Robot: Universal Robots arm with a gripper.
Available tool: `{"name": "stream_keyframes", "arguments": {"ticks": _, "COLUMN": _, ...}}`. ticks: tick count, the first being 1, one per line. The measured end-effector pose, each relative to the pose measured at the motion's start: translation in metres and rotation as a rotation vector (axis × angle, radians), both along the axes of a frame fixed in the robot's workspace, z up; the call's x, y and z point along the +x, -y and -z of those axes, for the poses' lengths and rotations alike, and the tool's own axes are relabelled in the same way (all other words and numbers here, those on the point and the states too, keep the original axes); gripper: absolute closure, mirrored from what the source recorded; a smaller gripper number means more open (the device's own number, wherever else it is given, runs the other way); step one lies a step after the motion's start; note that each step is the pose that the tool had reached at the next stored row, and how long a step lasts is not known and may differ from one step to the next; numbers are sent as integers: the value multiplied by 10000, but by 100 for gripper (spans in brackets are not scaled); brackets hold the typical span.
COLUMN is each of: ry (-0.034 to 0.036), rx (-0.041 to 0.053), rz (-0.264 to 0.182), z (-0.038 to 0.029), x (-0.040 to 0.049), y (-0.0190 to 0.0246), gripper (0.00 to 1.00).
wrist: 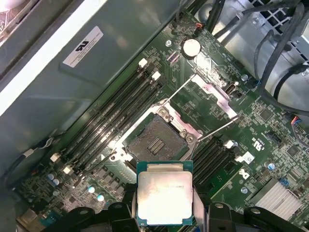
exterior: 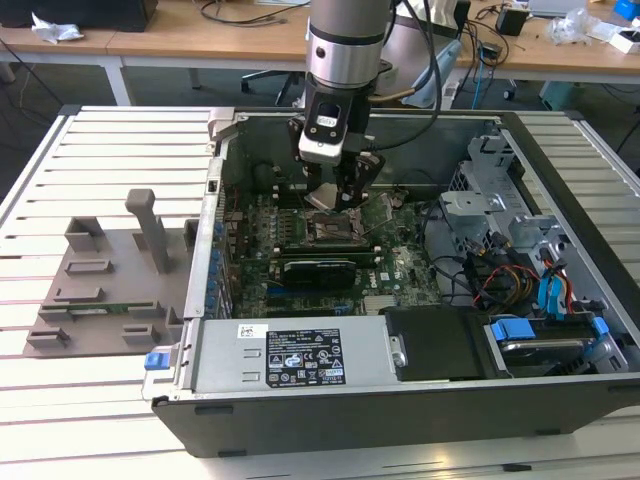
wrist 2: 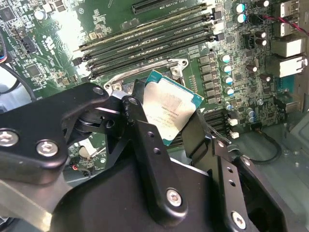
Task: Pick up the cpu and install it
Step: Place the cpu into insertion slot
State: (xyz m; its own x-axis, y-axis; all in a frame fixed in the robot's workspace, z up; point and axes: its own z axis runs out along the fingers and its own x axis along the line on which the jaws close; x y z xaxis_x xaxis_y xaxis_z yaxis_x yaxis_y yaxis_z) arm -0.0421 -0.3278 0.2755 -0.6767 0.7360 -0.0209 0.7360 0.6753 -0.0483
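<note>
You have the cpu pinched by two opposite edges, with the fingers of the gripper clamped on it. Judge it light, stiff and fragile, so grip the thin rim only and spare the underside. It hangs slightly tilted just above the open socket, apart from it. The arm reaches straight down into the far half of the computer case.

The gripper clamps the tilted cpu, which hides part of the socket; memory slots run just beside the socket.
</note>
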Motion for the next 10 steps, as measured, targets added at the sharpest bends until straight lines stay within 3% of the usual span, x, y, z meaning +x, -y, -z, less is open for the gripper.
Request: {"name": "stream_keyframes", "arguments": {"ticks": 10, "ry": 0, "rx": 0, "rz": 691, "z": 0, "x": 0, "y": 0, "gripper": 45}}
